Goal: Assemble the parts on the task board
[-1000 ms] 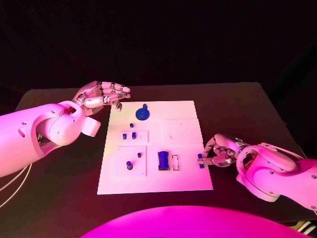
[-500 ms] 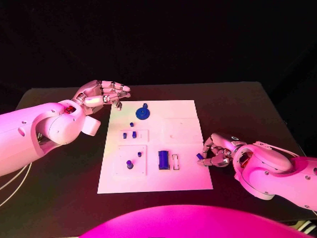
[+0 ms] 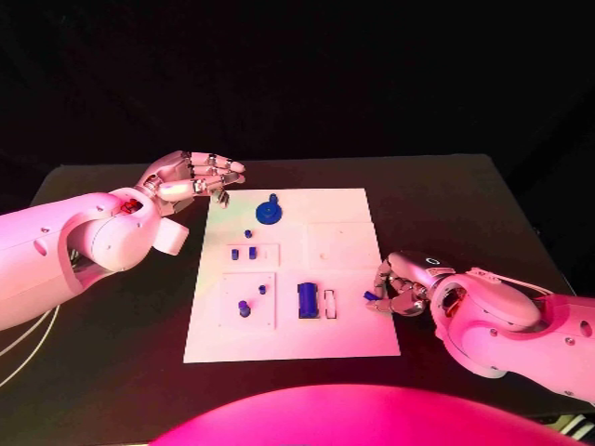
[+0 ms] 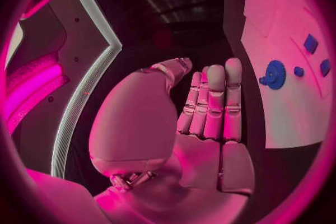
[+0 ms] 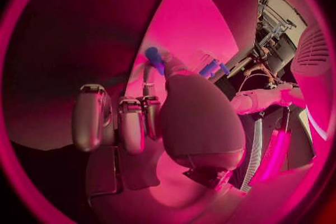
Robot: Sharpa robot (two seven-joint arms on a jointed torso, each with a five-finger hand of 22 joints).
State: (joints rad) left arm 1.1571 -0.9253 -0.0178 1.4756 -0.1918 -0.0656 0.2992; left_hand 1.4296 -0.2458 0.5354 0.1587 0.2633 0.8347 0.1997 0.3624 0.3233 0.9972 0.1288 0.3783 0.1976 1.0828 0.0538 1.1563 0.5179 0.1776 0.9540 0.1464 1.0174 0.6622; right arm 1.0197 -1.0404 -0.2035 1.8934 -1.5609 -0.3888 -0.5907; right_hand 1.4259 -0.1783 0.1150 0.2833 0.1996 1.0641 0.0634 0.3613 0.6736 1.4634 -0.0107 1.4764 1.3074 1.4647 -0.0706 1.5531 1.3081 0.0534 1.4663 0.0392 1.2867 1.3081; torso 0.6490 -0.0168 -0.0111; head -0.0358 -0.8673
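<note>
The white task board [image 3: 345, 232] lies in the middle of the black table. My right hand [image 3: 405, 285] hovers at the board's right edge and pinches a small blue part [image 3: 372, 296] at its fingertips, just right of an upright blue block [image 3: 306, 299] and a narrow white slot [image 3: 330, 304]. The right wrist view has the same blue part [image 5: 153, 58] at the tips of the right hand [image 5: 182, 117]. My left hand [image 3: 191, 178] hovers off the board's far left corner, holding nothing, fingers side by side [image 4: 210, 101]. A blue gear [image 3: 269, 212] sits near it on the board.
Small blue pegs [image 3: 244, 252] stand in a raised square left of centre, and two more blue pieces [image 3: 251, 302] in the square nearer me. A bare raised square [image 3: 337, 243] lies on the right half. Dark table surrounds the board.
My right hand has turned slightly over the board's right edge, carrying the small blue part with it. The left arm has stayed where it was.
</note>
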